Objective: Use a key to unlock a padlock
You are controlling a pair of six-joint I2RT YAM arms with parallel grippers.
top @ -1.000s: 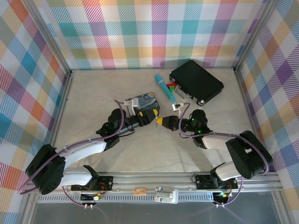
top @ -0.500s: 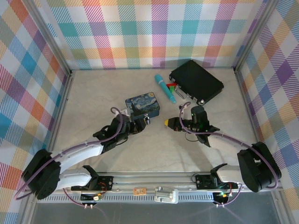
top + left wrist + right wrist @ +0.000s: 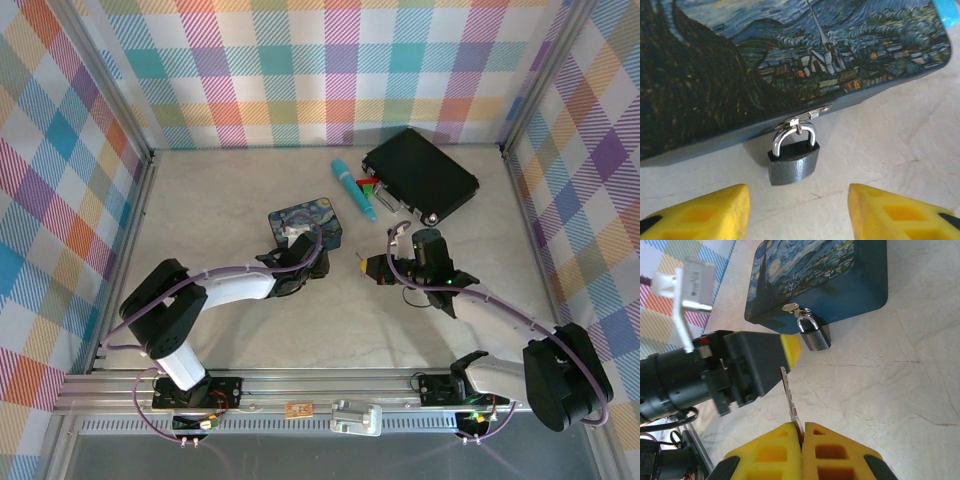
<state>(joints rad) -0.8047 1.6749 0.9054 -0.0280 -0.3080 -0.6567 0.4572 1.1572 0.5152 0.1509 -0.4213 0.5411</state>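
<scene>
From above first: the left gripper (image 3: 303, 266) is down at the near edge of the Starry-Night tin (image 3: 305, 222). The right gripper (image 3: 366, 266) sits just off to its right, nose pointing at the same spot. The teal stick (image 3: 353, 188) and the black case (image 3: 420, 175) lie behind, well apart from the action. The lock itself is too small to pick out from up here.

Over to the left wrist camera: there's the padlock (image 3: 793, 162), dark body down at the table (image 3: 900, 145). Its shackle (image 3: 780, 137) is looped through the tin's hasp (image 3: 807, 112) and looks shut. The yellow fingers (image 3: 695, 212) are spread, one either side of the lock and short of it, touching nothing.

Right wrist camera now: the key (image 3: 789, 392) is pinched between the right fingertips (image 3: 775, 445), which are pressed together on its near end. The blade sticks out toward the padlock. Its tip is near the lock but apart from it, not in the keyway, and one left finger stands just beside the blade.

So my read: key in hand, lock found and framed between the left jaws, that part's done. Left to do: steady the lock body, get the blade in, turn it, pop the shackle
</scene>
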